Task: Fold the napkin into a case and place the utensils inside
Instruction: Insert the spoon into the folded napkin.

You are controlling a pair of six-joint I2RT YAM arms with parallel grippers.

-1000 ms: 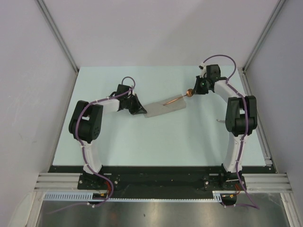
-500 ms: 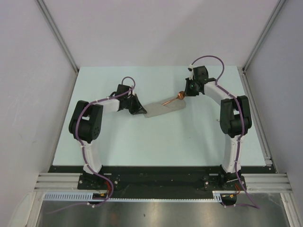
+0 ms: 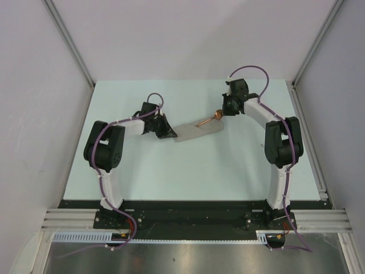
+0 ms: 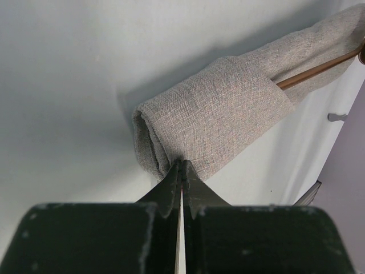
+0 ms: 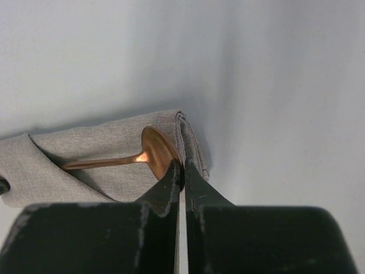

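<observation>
The grey-beige napkin lies folded into a narrow case (image 3: 197, 131) at the middle of the table. A copper spoon (image 3: 209, 120) has its handle inside the case and its bowl at the case's right end. My left gripper (image 3: 169, 135) is shut, pinching the case's left end (image 4: 222, 111). The spoon handle (image 4: 319, 68) shows at the pocket mouth. My right gripper (image 3: 223, 112) is shut on the rim of the spoon bowl (image 5: 155, 149), over the case's right end (image 5: 85, 151). The thin silvery piece lies on the right side of the table.
The pale table (image 3: 188, 171) is walled by grey panels at left, back and right. A metal rail (image 3: 311, 142) runs along the right edge. Both arm bases stand at the near edge.
My right gripper has moved left with the spoon, sliding the handle deeper into the case and bringing the bowl to its right end. The left gripper has stayed put.
</observation>
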